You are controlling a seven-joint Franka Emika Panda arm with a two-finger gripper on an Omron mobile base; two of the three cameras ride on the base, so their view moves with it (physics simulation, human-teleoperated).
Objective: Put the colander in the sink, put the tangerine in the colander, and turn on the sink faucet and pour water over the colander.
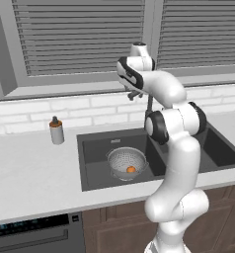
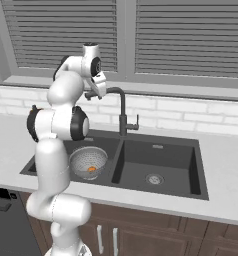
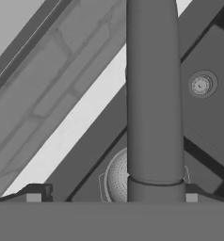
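The silvery mesh colander (image 1: 127, 162) (image 2: 88, 161) sits in the left basin of the dark grey sink (image 1: 97, 153) (image 2: 156, 160). The small orange tangerine (image 1: 131, 169) (image 2: 91, 169) lies inside it. My gripper (image 1: 135, 94) (image 2: 92, 94) is up high at the curved top of the sink faucet (image 1: 150, 103) (image 2: 122, 112), well above the colander. In the hand view the gripper (image 3: 112, 195) is open, its tips on either side of the faucet spout (image 3: 154, 94) without touching it. Part of the colander (image 3: 116, 179) shows below, behind the spout. No water runs.
A grey bottle with an orange-brown top (image 1: 56, 131) stands on the counter left of the sink. The faucet's small lever (image 2: 136, 127) sticks out to the right. The right basin's drain (image 3: 201, 85) (image 2: 153, 178) is bare. A brick wall and a blinded window rise behind.
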